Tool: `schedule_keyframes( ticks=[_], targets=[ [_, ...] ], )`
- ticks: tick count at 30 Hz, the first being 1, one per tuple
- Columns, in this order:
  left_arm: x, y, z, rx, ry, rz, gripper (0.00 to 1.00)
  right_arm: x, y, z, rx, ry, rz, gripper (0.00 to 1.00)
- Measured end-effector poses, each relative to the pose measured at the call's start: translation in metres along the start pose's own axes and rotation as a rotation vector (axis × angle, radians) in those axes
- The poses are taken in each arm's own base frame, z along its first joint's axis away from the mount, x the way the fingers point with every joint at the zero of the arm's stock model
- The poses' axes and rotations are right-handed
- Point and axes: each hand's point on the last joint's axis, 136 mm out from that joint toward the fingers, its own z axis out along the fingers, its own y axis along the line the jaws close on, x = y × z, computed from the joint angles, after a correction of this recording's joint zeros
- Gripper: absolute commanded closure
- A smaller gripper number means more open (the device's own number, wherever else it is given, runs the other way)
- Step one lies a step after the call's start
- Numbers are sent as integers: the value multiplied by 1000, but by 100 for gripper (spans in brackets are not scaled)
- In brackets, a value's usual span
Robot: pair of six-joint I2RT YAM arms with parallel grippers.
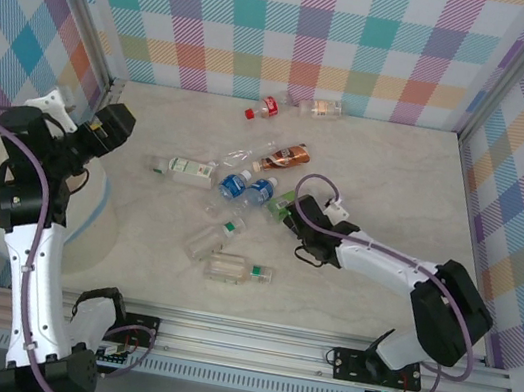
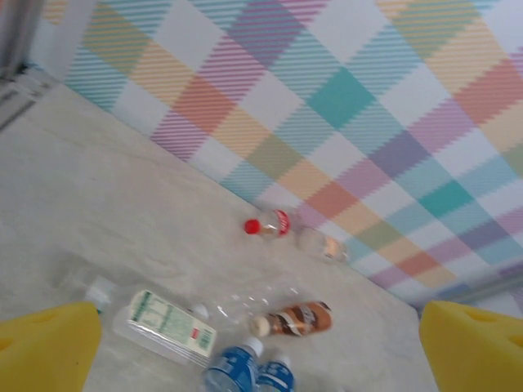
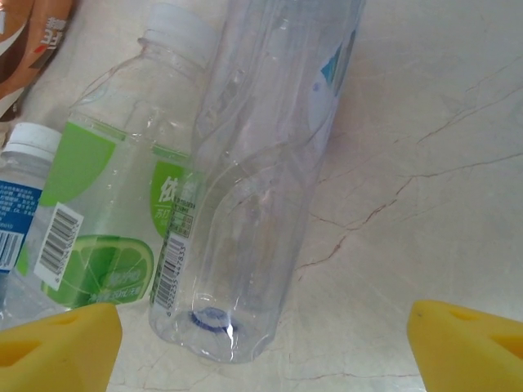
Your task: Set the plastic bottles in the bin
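Clear crumpled plastic bottle (image 3: pixel 261 163): laid lengthwise up mid-frame, base between the fingers of the right gripper (image 3: pixel 261 347). Fingers are spread apart; nothing is clasped.

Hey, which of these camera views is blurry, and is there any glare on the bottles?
Left wrist view: soft all over, the red-capped bottle smeared. Right wrist view: sharp, the clear bottle shows small glints, the yellow fingers blurred. Top external view: evenly lit, crisp.
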Motion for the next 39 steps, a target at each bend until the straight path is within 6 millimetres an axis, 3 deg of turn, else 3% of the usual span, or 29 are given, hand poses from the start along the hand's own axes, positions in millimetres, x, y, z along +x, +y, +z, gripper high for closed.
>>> schedule_keyframes(
  ticks=[4, 9, 15, 18, 24, 30, 39],
  targets=[
    [29, -40, 7, 148, 103, 59, 0, 4, 5, 11, 26, 8, 21, 13],
    [66, -63, 20, 258, 195, 82, 0, 4, 13, 18, 35, 11, 19, 14],
    [114, -61, 51, 270, 325, 62, 0, 9, 6, 31, 76, 19, 16, 18],
    [129, -69, 55, 278, 364, 79, 0, 11, 2, 38, 97, 23, 12, 20],
    [146, -76, 63, 297, 394, 60, 0, 11, -5, 50, 135, 27, -11, 25],
    [175, -61, 76, 261, 449, -18, 0, 8, -5, 58, 128, 27, -70, 36],
    [188, -56, 72, 224, 510, 3, 0, 4, 3, 63, 56, -4, -116, 49]
  ],
)
